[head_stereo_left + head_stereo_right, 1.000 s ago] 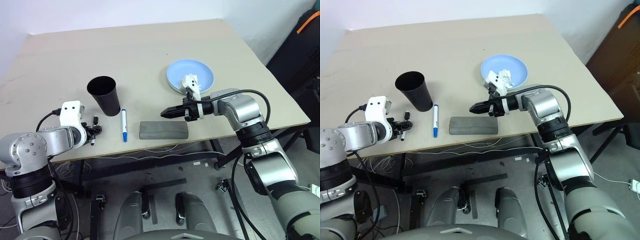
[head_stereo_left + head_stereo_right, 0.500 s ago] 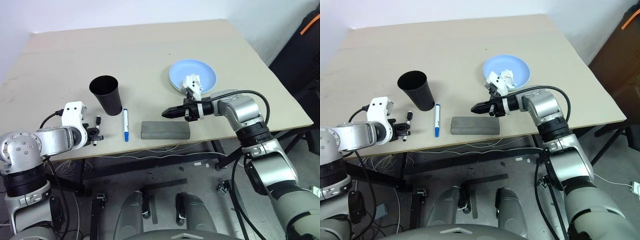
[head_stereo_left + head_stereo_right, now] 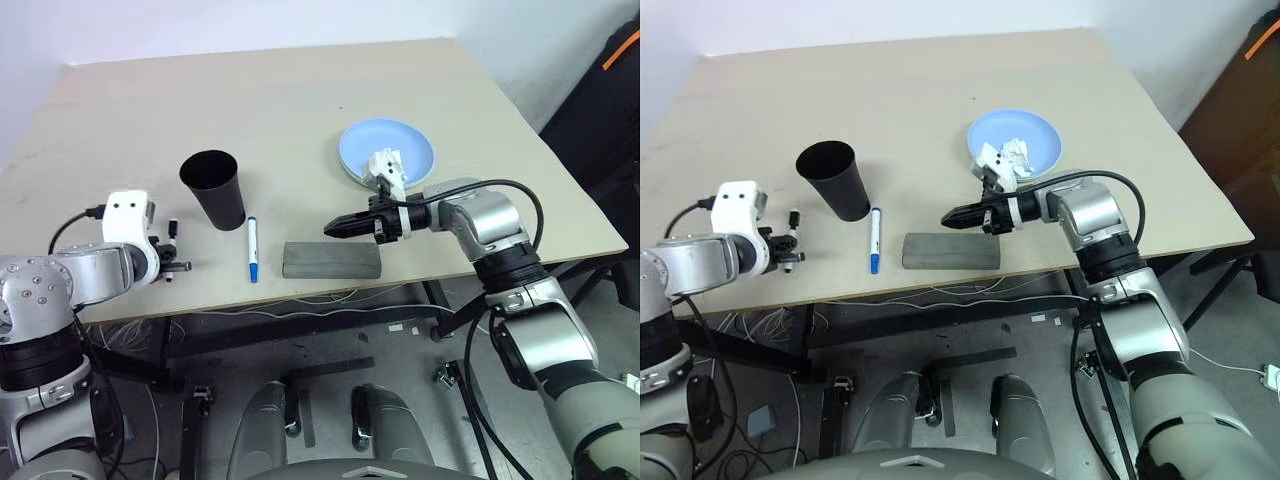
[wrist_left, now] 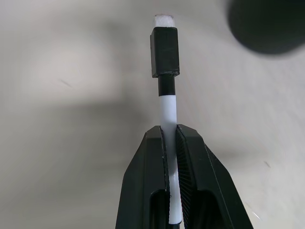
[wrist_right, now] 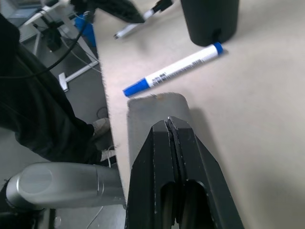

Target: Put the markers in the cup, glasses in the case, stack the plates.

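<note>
The left pincer (image 4: 169,138) is clamped on the white barrel of the short black-capped marker (image 4: 165,62), cap end pointing away from the fingers, out near the table's left front edge. The cup (image 3: 213,187) stands upright at about two o'clock from that pincer, well apart. To do this step well, I would lift the marker clear, tip it toward vertical over the cup's open mouth, and release only once the tip is inside the rim — a light tumbler like this could topple if nudged.

The blue-capped marker (image 3: 250,248) lies just beside the cup's base at five o'clock, and the grey case (image 3: 331,259) lies shut near the front edge. The right pincer (image 5: 170,138) is closed on nothing, hovering above the case's right end. The light blue plate (image 3: 400,142) sits at one o'clock from the case, a crumpled white tissue (image 3: 1014,150) on it.

The table (image 3: 300,100) is a plain pale board — bare toward the back. Cables (image 3: 330,300) hang under its front edge.
</note>
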Motion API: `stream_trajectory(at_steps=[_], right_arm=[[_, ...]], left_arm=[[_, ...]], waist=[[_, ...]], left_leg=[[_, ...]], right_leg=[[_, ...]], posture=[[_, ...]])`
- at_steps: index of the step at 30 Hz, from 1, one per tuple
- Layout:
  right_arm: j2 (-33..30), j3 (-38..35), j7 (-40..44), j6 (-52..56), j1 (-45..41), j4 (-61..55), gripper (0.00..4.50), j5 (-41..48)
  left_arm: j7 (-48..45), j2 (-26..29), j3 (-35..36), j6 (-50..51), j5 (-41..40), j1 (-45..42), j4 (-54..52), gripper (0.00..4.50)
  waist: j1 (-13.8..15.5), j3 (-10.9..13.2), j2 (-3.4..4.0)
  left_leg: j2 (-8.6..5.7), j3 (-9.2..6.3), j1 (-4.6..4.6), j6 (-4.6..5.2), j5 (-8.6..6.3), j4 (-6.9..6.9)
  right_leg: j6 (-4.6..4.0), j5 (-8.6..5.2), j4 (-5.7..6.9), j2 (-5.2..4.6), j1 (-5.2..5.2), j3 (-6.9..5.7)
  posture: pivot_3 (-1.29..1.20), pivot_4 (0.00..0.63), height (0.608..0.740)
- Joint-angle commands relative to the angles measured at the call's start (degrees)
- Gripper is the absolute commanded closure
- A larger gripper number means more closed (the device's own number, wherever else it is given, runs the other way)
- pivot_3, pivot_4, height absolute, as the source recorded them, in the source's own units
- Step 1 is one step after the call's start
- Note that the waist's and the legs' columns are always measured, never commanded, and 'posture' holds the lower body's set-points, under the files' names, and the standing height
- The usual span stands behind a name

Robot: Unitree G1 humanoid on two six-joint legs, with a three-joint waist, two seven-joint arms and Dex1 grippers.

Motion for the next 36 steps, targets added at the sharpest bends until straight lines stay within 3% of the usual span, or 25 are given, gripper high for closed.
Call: stream_trajectory(at_steps=[1, 10, 14, 24, 36], right_arm=[[-0.3, -3.4, 0.3, -0.4, -0.5, -4.3, 4.50, 3.1], [1.0, -7.1, -4.8, -0.6, 1.0, -8.3, 4.50, 5.9], [1.9, -7.6, -8.3, -4.2, 2.1, -7.6, 4.50, 4.6], [3.9, -9.4, -12.8, -13.2, 4.9, -9.2, 4.50, 4.6], [3.3, -9.2, -16.2, -13.7, 6.2, -9.8, 4.50, 3.7]], left_arm=[[-2.5, 1.7, 1.9, -8.3, 6.8, -1.3, -3.5, 4.49], [-21.1, 4.5, 0.0, -39.1, 20.4, 1.8, -5.2, 4.49], [-28.7, 2.8, -1.0, -50.0, 23.1, 2.2, -5.6, 4.49], [-44.1, -0.8, 0.2, -60.6, 18.6, -0.1, -2.0, 4.49], [-54.3, -5.0, -5.9, -73.2, 25.7, 2.8, 5.5, 4.49]], waist=[[0.0, 0.0, 0.00], [0.0, 0.0, -0.01], [0.1, 0.0, -0.01], [0.0, 0.0, -0.02], [0.0, 0.0, -0.02]], left_leg=[[0.00, 0.00, 0.00, 0.00, 0.00, -0.02], [0.01, 0.12, -0.03, -0.05, 0.02, -0.24], [0.01, 0.20, -0.06, -0.05, 0.02, -0.44], [0.01, 0.28, -0.05, -0.24, 0.19, -0.15], [0.05, 0.16, 0.09, 0.02, 0.07, 0.04]], right_leg=[[0.00, 0.00, -0.01, 0.00, -0.02, 0.00], [-0.02, 0.00, -0.19, -0.01, -0.12, 0.03], [-0.02, 0.00, -0.38, 0.00, -0.11, 0.03], [0.23, 0.11, -0.64, 0.36, 0.16, -0.04], [0.21, 0.12, -0.42, 0.41, 0.35, -0.08]], posture=[[0.00, 0.150, 0.727], [0.00, 0.150, 0.727], [0.00, 0.150, 0.727], [0.00, 0.150, 0.727], [0.00, 0.150, 0.727]])
